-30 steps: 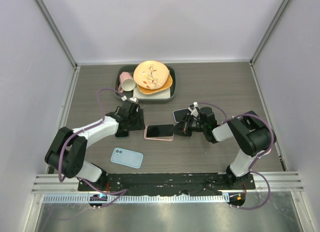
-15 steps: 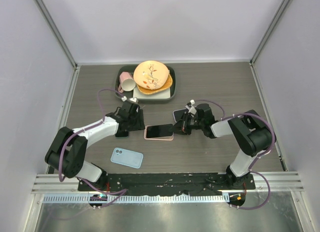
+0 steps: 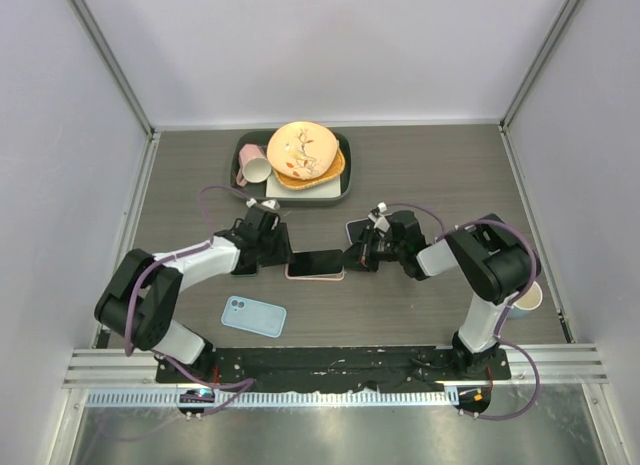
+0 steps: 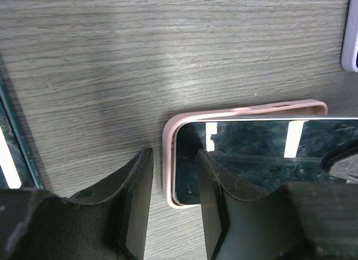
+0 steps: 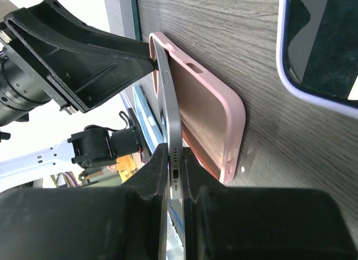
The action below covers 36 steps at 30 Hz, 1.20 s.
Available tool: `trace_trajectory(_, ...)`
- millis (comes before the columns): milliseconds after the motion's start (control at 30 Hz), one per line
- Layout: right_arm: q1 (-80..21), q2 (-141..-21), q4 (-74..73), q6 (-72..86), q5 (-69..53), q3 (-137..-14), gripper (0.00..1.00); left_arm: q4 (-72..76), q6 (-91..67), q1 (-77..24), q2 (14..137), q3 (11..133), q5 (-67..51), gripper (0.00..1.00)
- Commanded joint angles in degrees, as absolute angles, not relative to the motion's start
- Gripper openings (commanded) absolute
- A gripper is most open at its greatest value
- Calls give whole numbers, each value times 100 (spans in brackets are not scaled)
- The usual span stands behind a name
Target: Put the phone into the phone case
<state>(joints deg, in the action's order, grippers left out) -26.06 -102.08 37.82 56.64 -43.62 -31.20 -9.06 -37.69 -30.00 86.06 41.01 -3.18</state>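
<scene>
A pink phone case (image 3: 296, 272) lies flat in the middle of the table. The dark phone (image 3: 320, 262) has its left end tucked into the case and its right end tilted up. My right gripper (image 3: 352, 258) is shut on that raised end; in the right wrist view the phone (image 5: 174, 131) stands edge-on between the pads, above the case (image 5: 215, 112). My left gripper (image 3: 280, 250) straddles the case's left end. In the left wrist view one of its fingers (image 4: 137, 193) is outside the case rim (image 4: 168, 159) with a gap, the other over the phone screen (image 4: 263, 154).
A phone in a lilac case (image 3: 358, 228) lies just behind my right gripper. A light-blue case (image 3: 253, 316) lies near the front left. A dark tray (image 3: 240, 145) with plates and a cup stands at the back. A paper cup (image 3: 528, 297) stands by the right arm's elbow.
My left gripper's jaws have narrowed around the case's left end. The right arm has pushed slightly left with the phone, and the case has shifted a little left.
</scene>
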Motion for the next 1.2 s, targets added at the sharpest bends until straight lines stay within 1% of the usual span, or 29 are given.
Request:
trace_trajectory(0, -2865, -10599, 4086, 5950, -3779, -2997, 1, -396, -4025, -3032, 8727, 3982, -702, 40)
trace_trajectory(133, -2970, -10810, 4368, 6091, -3779, -2979, 1, -71, -4218, -3032, 8780, 3876, -958, 38)
trace_trajectory(300, -2979, -10846, 4377, 6073, -3805, -2971, 1, -26, -4306, -3041, 8789, 3841, -1159, 37)
trace_trajectory(433, -2988, -10890, 4377, 6047, -3814, -3006, 1, 324, -4412, -3041, 8824, 3815, -1415, 37)
trace_trajectory(600, -3006, -11065, 4271, 6003, -3788, -3138, 1, 501, -4412, -3041, 8859, 3814, -1617, 36)
trace_trajectory(733, -3023, -11101, 3799, 5732, -3700, -3234, 1, 449, -4360, -3059, 8851, 3884, -1653, 37)
trace_trajectory(833, -3041, -11074, 3360, 5451, -3534, -3313, 1, 18, -4070, -3146, 8728, 4121, -1425, 38)
trace_trajectory(1000, -3041, -10951, 2463, 4914, -3226, -3507, 1, -1245, -3561, -3217, 8280, 4534, -336, 44)
trace_trajectory(1100, -3050, -10881, 1891, 4553, -2971, -3621, 1, -1668, -3367, -3208, 7964, 4666, 165, 47)
trace_trajectory(1167, -3050, -10828, 1609, 4422, -2848, -3674, 1, -1819, -3322, -3208, 7753, 4737, 281, 48)
